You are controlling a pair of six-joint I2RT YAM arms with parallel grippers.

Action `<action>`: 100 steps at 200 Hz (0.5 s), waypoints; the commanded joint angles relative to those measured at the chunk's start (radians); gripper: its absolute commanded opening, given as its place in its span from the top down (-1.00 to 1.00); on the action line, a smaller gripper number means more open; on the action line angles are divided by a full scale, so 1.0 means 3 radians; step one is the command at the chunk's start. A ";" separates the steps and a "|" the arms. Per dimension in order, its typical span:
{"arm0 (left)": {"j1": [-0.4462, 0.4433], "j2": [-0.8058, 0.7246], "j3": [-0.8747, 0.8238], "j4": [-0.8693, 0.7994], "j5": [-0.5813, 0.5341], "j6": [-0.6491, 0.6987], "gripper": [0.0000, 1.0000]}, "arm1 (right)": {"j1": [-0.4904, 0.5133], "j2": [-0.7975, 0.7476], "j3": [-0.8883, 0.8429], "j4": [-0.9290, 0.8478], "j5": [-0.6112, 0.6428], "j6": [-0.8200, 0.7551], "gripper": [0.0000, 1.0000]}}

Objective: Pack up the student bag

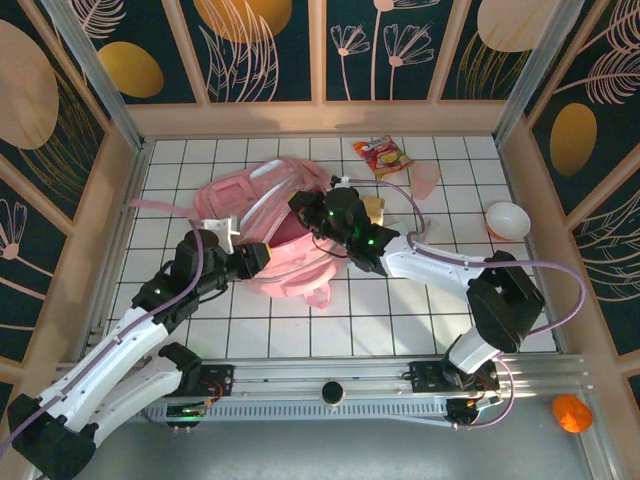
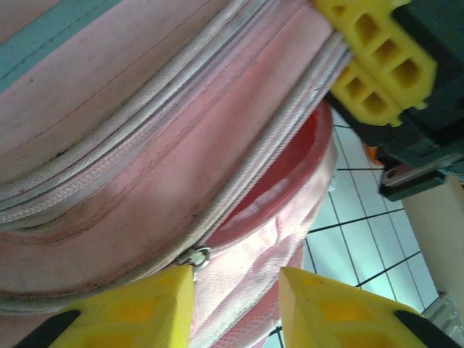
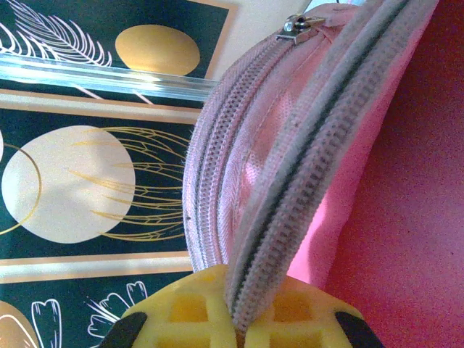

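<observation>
One student bag point(image 1: 228, 197) lies on a white-tiled table point(image 1: 400, 320) between patterned walls point(image 1: 265, 50).

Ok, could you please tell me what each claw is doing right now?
Left claw: open, at the bag.
Right claw: closed on the bag's edge.

Pink student bag point(image 1: 232, 203) on tiled table point(image 1: 300, 335); snack packet point(image 1: 382, 156) behind, white bowl point(image 1: 507, 220) at right.
</observation>
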 commanded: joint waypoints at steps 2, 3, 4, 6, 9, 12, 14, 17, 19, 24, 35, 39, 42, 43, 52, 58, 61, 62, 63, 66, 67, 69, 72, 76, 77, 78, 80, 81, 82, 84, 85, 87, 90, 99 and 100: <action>0.0009 0.0112 -0.0015 -0.0259 -0.0170 0.0079 0.18 | 0.0020 -0.0094 0.0159 0.0303 0.0065 -0.0043 1.00; 0.0009 0.0116 -0.0011 -0.0268 -0.0171 0.0086 0.17 | 0.0022 -0.0096 0.0158 0.0302 0.0065 -0.0043 1.00; 0.0009 0.0121 -0.0009 -0.0277 -0.0176 0.0092 0.17 | 0.0020 -0.0096 0.0158 0.0302 0.0068 -0.0043 1.00; 0.0009 0.0132 -0.0003 -0.0293 -0.0183 0.0099 0.17 | 0.0019 -0.0097 0.0158 0.0300 0.0070 -0.0043 1.00; 0.0009 0.0143 0.0009 -0.0323 -0.0190 0.0107 0.16 | 0.0019 -0.0098 0.0158 0.0299 0.0070 -0.0046 1.00; 0.0009 0.0154 0.0017 -0.0346 -0.0192 0.0119 0.16 | 0.0021 -0.0097 0.0157 0.0299 0.0073 -0.0043 1.00; 0.0009 0.0159 0.0026 -0.0362 -0.0189 0.0125 0.16 | 0.0021 -0.0103 0.0157 0.0297 0.0075 -0.0044 1.00; 0.0009 0.0170 0.0031 -0.0381 -0.0187 0.0131 0.16 | 0.0022 -0.0105 0.0160 0.0301 0.0075 -0.0043 1.00; 0.0009 0.0174 0.0035 -0.0390 -0.0183 0.0140 0.16 | 0.0019 -0.0103 0.0158 0.0301 0.0075 -0.0047 1.00; 0.0011 0.0181 0.0047 -0.0410 -0.0166 0.0148 0.16 | 0.0018 -0.0103 0.0160 0.0299 0.0082 -0.0048 1.00; 0.0009 0.0192 0.0049 -0.0439 -0.0140 0.0150 0.16 | 0.0023 -0.0103 0.0162 0.0302 0.0090 -0.0048 1.00; 0.0009 0.0197 0.0043 -0.0443 -0.0125 0.0151 0.17 | 0.0024 -0.0104 0.0168 0.0302 0.0091 -0.0049 1.00; 0.0009 0.0197 0.0038 -0.0442 -0.0114 0.0150 0.17 | 0.0024 -0.0104 0.0170 0.0302 0.0091 -0.0048 1.00; 0.0009 0.0197 0.0036 -0.0441 -0.0112 0.0155 0.17 | 0.0024 -0.0103 0.0172 0.0302 0.0091 -0.0048 1.00; 0.0009 0.0206 0.0022 -0.0446 -0.0093 0.0154 0.19 | 0.0024 -0.0094 0.0182 0.0306 0.0091 -0.0048 1.00; 0.0005 0.0217 0.0009 -0.0450 -0.0082 0.0150 0.20 | 0.0031 -0.0090 0.0187 0.0303 0.0086 -0.0048 1.00; 0.0004 0.0224 0.0004 -0.0448 -0.0074 0.0152 0.20 | 0.0029 -0.0088 0.0194 0.0305 0.0086 -0.0048 1.00; 0.0004 0.0226 0.0004 -0.0449 -0.0074 0.0151 0.20 | 0.0030 -0.0091 0.0193 0.0306 0.0086 -0.0048 1.00; 0.0004 0.0230 0.0003 -0.0452 -0.0072 0.0150 0.20 | 0.0030 -0.0089 0.0193 0.0306 0.0086 -0.0048 1.00; 0.0004 0.0237 0.0006 -0.0458 -0.0066 0.0152 0.20 | 0.0032 -0.0091 0.0200 0.0304 0.0086 -0.0048 1.00; 0.0006 0.0243 0.0004 -0.0456 -0.0065 0.0153 0.21 | 0.0033 -0.0092 0.0201 0.0305 0.0086 -0.0048 1.00; 0.0004 0.0248 0.0006 -0.0457 -0.0064 0.0160 0.21 | 0.0033 -0.0089 0.0202 0.0306 0.0086 -0.0048 1.00; 0.0002 0.0261 0.0004 -0.0463 -0.0064 0.0167 0.21 | 0.0034 -0.0088 0.0200 0.0303 0.0090 -0.0048 1.00; 0.0001 0.0278 0.0003 -0.0470 -0.0069 0.0173 0.21 | 0.0034 -0.0090 0.0203 0.0303 0.0095 -0.0048 1.00; 0.0000 0.0281 0.0003 -0.0473 -0.0069 0.0177 0.21 | 0.0034 -0.0088 0.0203 0.0305 0.0093 -0.0048 1.00; 0.0002 0.0285 0.0003 -0.0474 -0.0072 0.0178 0.21 | 0.0034 -0.0088 0.0203 0.0303 0.0094 -0.0051 1.00; -0.0001 0.0292 0.0007 -0.0474 -0.0078 0.0183 0.21 | 0.0034 -0.0087 0.0203 0.0308 0.0095 -0.0049 1.00; 0.0001 0.0296 0.0007 -0.0475 -0.0079 0.0187 0.21 | 0.0034 -0.0087 0.0206 0.0308 0.0096 -0.0049 1.00; 0.0000 0.0300 0.0008 -0.0473 -0.0084 0.0188 0.21 | 0.0034 -0.0087 0.0207 0.0305 0.0096 -0.0048 1.00; -0.0001 0.0308 0.0012 -0.0479 -0.0092 0.0192 0.22 | 0.0034 -0.0089 0.0208 0.0306 0.0096 -0.0048 1.00; -0.0001 0.0311 0.0012 -0.0480 -0.0096 0.0196 0.22 | 0.0037 -0.0088 0.0208 0.0306 0.0096 -0.0048 1.00; -0.0002 0.0317 0.0016 -0.0479 -0.0107 0.0201 0.22 | 0.0037 -0.0091 0.0211 0.0307 0.0096 -0.0047 1.00; 0.0001 0.0327 0.0018 -0.0481 -0.0125 0.0209 0.23 | 0.0039 -0.0083 0.0213 0.0308 0.0096 -0.0052 1.00; 0.0000 0.0357 0.0032 -0.0468 -0.0182 0.0207 0.26 | 0.0042 -0.0081 0.0225 0.0308 0.0090 -0.0051 1.00; -0.0001 0.0362 0.0035 -0.0467 -0.0184 0.0209 0.26 | 0.0043 -0.0081 0.0227 0.0307 0.0090 -0.0052 1.00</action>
